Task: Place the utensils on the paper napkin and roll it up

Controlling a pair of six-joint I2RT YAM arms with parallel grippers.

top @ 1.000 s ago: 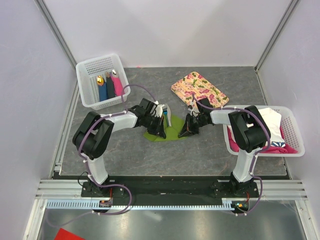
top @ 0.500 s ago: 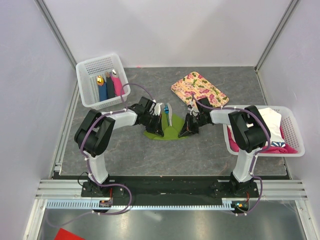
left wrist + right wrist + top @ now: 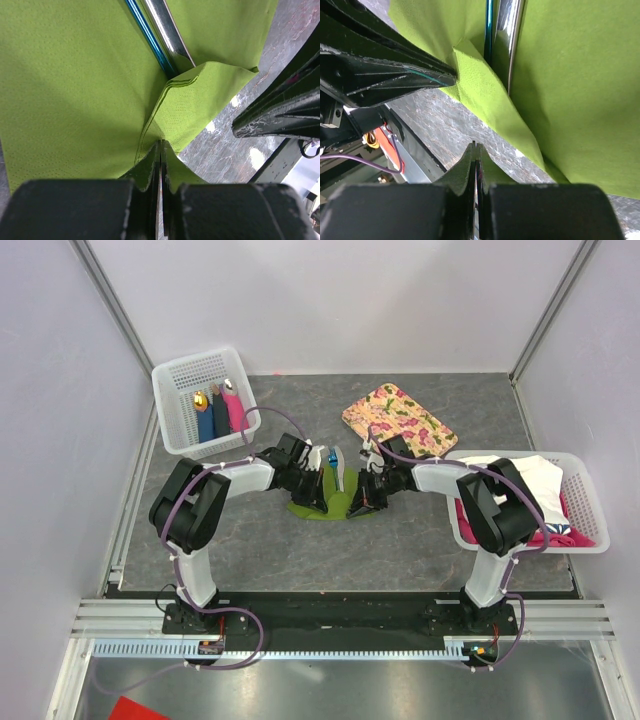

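Two utensils (image 3: pixel 161 25), one blue and one silver, lie side by side on the napkin (image 3: pixel 75 90), between your arms on the table (image 3: pixel 420 540). One napkin corner is folded over their ends. Your left gripper (image 3: pixel 160 150) is closed and pinches the napkin at this fold. Your right gripper (image 3: pixel 475 150) has its jaws pressed together with nothing between them, over bare table just beside the napkin edge.
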